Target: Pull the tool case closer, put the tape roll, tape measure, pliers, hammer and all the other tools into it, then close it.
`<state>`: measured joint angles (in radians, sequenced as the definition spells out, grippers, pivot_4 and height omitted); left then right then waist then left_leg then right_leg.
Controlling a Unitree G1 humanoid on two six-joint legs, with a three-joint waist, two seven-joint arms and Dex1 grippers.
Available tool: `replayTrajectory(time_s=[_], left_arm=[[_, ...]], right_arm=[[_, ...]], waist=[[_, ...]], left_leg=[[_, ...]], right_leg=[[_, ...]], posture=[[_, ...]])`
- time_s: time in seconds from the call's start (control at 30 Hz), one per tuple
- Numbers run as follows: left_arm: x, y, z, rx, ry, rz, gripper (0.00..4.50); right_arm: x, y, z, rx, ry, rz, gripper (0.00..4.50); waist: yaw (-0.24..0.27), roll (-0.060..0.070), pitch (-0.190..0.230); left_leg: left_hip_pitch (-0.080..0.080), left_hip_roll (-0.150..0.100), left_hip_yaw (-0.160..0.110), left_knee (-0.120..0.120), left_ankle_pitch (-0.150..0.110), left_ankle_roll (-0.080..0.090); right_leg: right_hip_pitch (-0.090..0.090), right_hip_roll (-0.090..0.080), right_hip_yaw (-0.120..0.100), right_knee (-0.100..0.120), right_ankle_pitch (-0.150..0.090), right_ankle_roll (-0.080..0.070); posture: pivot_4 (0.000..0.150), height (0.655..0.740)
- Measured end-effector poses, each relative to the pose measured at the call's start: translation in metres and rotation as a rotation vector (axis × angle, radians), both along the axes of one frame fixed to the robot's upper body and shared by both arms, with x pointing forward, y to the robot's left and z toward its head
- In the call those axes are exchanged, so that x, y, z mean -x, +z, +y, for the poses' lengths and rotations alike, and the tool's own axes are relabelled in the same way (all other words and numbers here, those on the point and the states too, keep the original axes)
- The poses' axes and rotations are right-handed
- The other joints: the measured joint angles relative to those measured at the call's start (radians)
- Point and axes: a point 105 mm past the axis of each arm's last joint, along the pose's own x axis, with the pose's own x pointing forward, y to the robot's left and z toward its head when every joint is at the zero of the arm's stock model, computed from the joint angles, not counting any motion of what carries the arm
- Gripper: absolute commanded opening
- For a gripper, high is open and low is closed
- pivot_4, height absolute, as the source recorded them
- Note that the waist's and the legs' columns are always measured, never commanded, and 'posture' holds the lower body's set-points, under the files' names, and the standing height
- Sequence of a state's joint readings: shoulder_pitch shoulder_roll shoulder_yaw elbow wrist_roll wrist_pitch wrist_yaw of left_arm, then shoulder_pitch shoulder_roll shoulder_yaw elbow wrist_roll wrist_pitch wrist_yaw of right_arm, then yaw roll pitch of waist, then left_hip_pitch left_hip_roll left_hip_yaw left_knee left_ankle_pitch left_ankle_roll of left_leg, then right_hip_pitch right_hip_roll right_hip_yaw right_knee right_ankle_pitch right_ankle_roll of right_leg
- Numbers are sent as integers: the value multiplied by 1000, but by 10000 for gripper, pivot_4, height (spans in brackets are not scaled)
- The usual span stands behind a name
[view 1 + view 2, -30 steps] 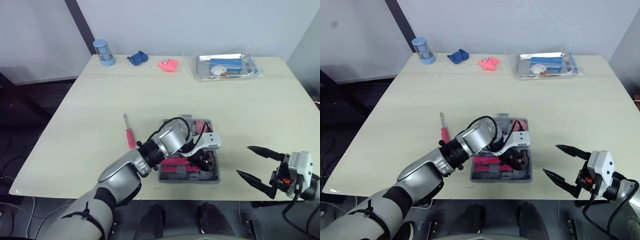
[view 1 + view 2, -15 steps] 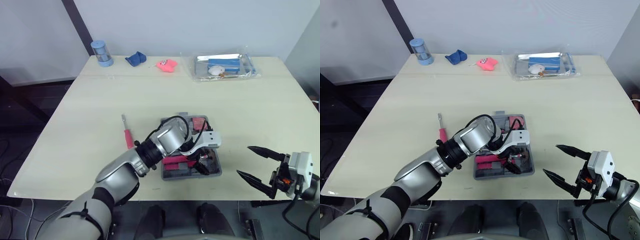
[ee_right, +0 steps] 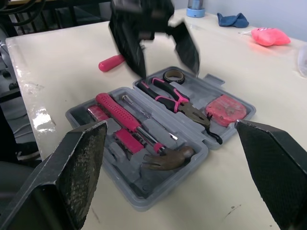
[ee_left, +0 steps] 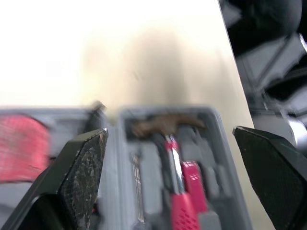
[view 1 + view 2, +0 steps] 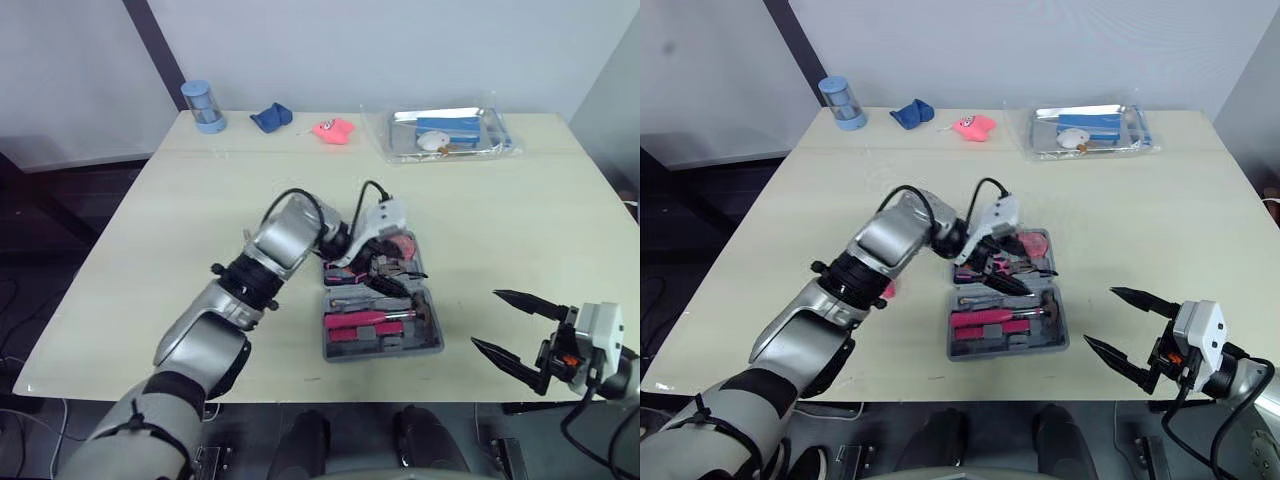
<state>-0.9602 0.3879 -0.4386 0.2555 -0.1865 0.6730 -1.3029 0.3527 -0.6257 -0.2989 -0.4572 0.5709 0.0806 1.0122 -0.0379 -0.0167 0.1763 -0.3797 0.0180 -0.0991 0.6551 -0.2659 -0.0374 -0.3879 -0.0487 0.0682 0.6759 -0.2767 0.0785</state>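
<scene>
The grey tool case (image 5: 432, 345) lies open near the table's front edge. Its near half holds the pink-handled hammer (image 5: 365, 318). In its far half lie the pliers (image 3: 175, 100), the pink tape measure (image 5: 403, 243) and the tape roll (image 3: 173, 75). My left gripper (image 5: 390, 268) hovers open over the far half, holding nothing. A red-handled screwdriver (image 3: 112, 62) lies on the table left of the case, mostly hidden by my left arm. My right gripper (image 5: 487, 320) stands open to the right of the case, clear of it.
Along the table's far edge stand a blue cylinder (image 5: 203, 105), a blue cloth (image 5: 271, 117), a pink toy (image 5: 335, 129) and a clear plastic tray (image 5: 445, 133). The table's front edge (image 5: 300, 385) runs just below the case.
My left gripper has lifted out of the near half of the case and swung to its far half. The hammer now shows uncovered. My arm now covers the screwdriver.
</scene>
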Motion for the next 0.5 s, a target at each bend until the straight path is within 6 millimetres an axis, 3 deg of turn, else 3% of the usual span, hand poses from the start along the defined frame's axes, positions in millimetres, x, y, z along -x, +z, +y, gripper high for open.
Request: replayTrajectory(time_s=[0.07,0.17,0.33,0.4,0.5], left_arm=[[-1,-2,5,62,-2,-19,44810],[4,-19,13,123,-16,-22,36689],[9,-27,20,196,-26,-34,14941],[14,-38,23,223,-35,-51,4344],[19,-46,21,244,-46,-57,715]], right_arm=[[-1,0,2,-4,7,0,45000],[-1,-1,2,-1,5,-1,45000],[-1,-1,2,2,6,-4,45000],[-1,-1,2,3,5,-3,45000],[-1,-1,2,3,5,-3,45000]], waist=[[0,0,0],[0,0,0],[2,0,0],[1,0,0],[2,0,0]], left_leg=[[0,0,0,0,0,0],[0,0,0,0,0,0],[0,0,0,0,0,0],[0,0,0,0,0,0],[0,0,0,0,0,0]], right_leg=[[0,0,0,0,0,0],[0,0,0,0,0,0],[0,0,0,0,0,0],[0,0,0,0,0,0],[0,0,0,0,0,0]], posture=[[1500,7400],[1500,7400],[1500,7400],[1500,7400],[1500,7400]])
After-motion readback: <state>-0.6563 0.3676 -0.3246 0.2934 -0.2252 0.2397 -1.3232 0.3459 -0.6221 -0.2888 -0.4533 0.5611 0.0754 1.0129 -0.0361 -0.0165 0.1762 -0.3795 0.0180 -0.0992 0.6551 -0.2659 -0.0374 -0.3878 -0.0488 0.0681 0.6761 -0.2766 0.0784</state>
